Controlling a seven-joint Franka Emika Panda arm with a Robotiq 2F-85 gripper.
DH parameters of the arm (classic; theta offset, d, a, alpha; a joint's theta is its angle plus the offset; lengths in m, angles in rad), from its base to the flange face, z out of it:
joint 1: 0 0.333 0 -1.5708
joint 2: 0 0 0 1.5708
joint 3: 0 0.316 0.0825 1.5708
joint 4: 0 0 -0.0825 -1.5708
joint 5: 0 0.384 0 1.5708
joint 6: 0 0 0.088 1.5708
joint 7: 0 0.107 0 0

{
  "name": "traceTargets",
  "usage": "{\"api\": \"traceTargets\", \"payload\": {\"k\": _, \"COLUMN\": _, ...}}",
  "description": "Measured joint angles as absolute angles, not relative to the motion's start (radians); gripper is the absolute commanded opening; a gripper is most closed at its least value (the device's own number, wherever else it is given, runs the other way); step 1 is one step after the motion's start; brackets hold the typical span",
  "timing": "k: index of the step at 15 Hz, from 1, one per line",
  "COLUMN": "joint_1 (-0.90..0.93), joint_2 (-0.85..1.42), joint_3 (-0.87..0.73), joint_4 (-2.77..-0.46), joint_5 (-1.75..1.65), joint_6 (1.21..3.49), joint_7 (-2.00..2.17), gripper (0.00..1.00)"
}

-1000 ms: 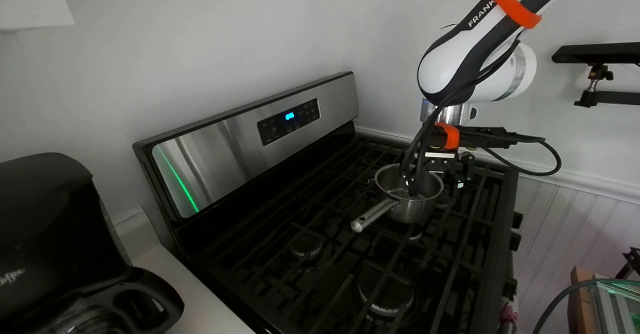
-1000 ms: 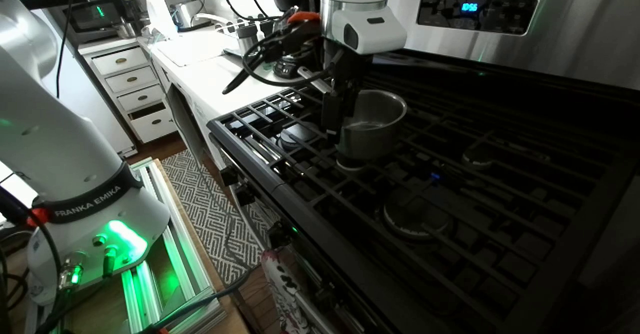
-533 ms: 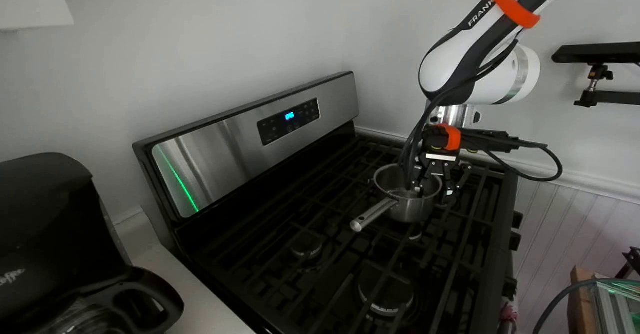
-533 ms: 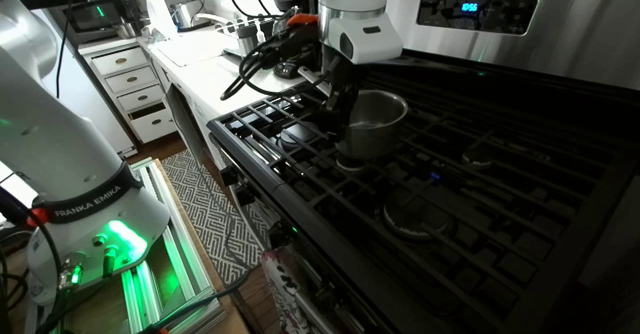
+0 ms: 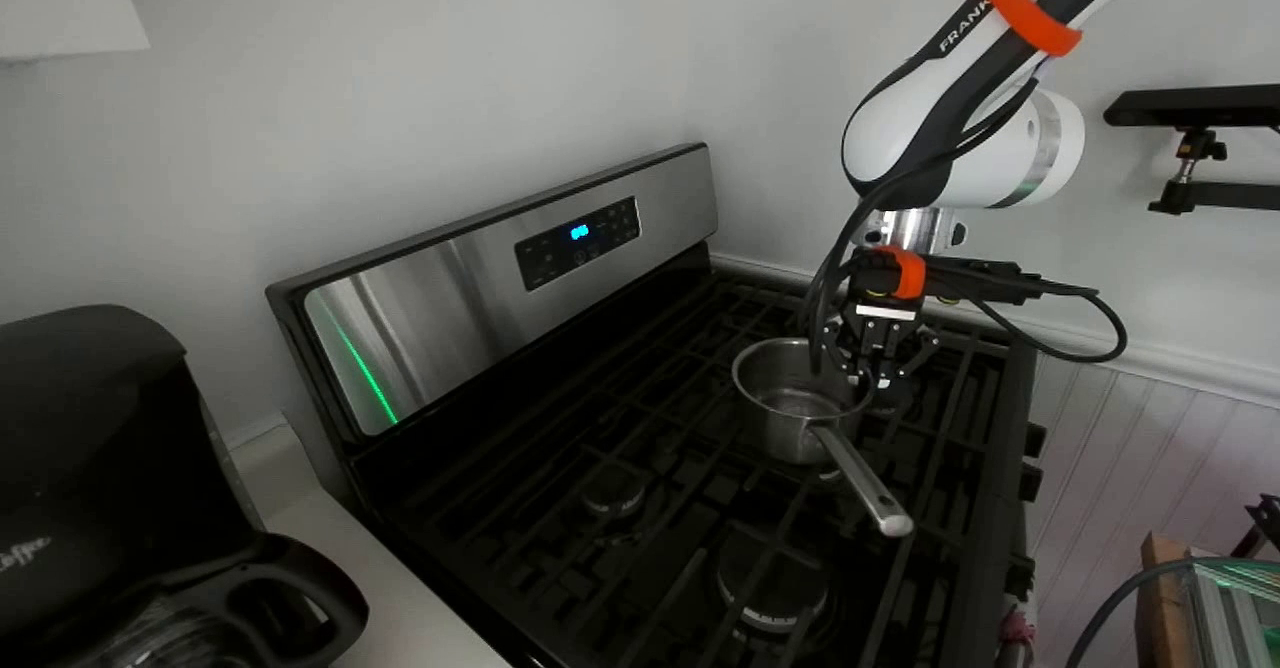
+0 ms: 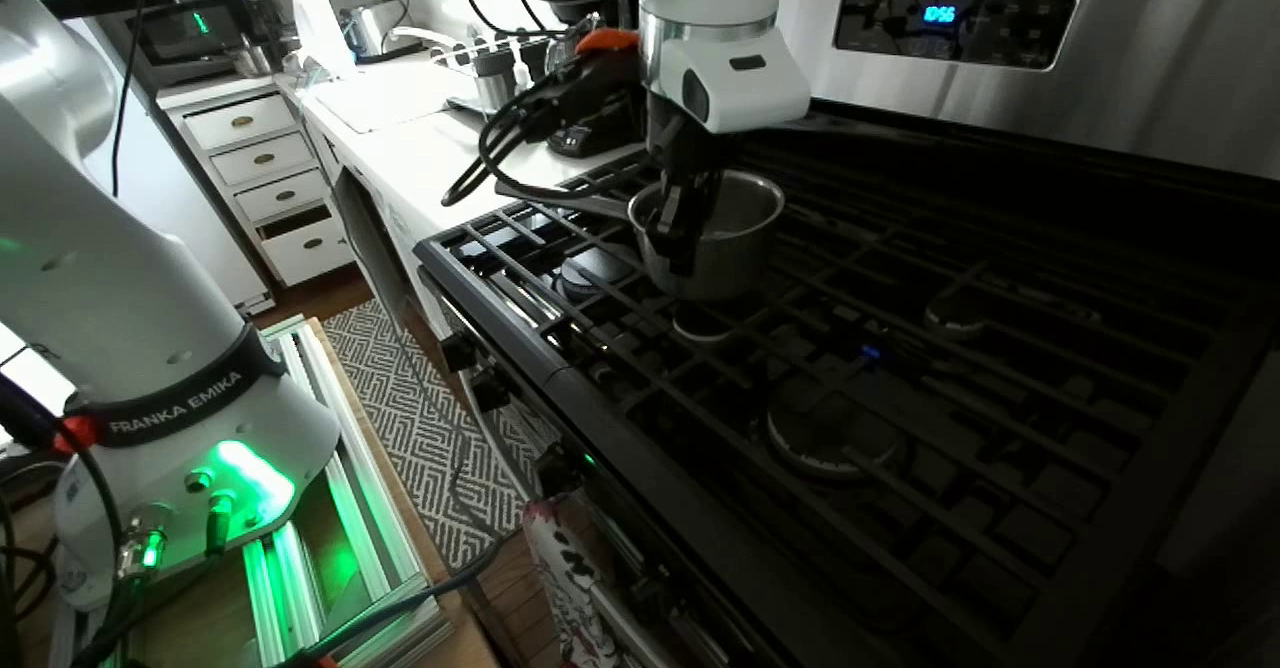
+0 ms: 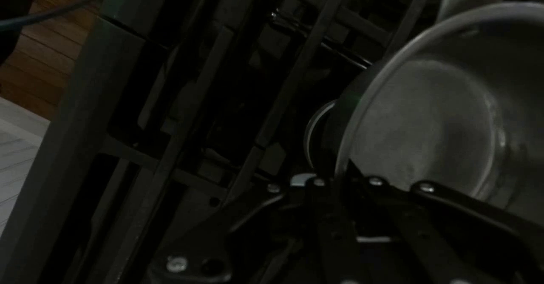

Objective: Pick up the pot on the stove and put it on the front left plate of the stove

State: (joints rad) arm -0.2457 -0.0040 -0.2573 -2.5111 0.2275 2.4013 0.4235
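Note:
The pot (image 5: 790, 448), a shiny steel saucepan, stands over the middle of the black stove (image 5: 425, 313); whether its base touches the grates I cannot tell. Its long handle (image 5: 862, 483) points towards the stove's front edge. My gripper (image 7: 338, 171) is shut on the pot's rim, one finger inside the wall and one outside; the wrist view shows the rim running down between them. In both exterior views the gripper (image 5: 868, 382) is at the front side of the pot (image 6: 715, 258). The front left plate (image 5: 772, 620), a round burner with a greyish ring, has nothing on it.
Cast-iron grates cover the cooktop, with a small burner (image 5: 612, 493) at the back and a larger one (image 6: 830, 438) on the far side from the counter (image 6: 390, 148). A black coffee maker (image 5: 95, 418) stands beside the stove. A loose cable hangs near the gripper.
The jaws have gone from wide open to closed on the rim. The pot has turned, its handle swinging towards the stove's front edge, and it has shifted slightly towards the counter side.

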Motion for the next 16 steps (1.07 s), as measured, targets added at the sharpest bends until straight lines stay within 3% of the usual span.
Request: {"api": "traceTargets", "payload": {"k": 16, "joint_1": -0.219, "joint_2": -0.051, "joint_3": -0.218, "joint_4": -2.565, "joint_5": 0.229, "joint_6": 2.4, "joint_7": 0.364, "gripper": 0.02}}
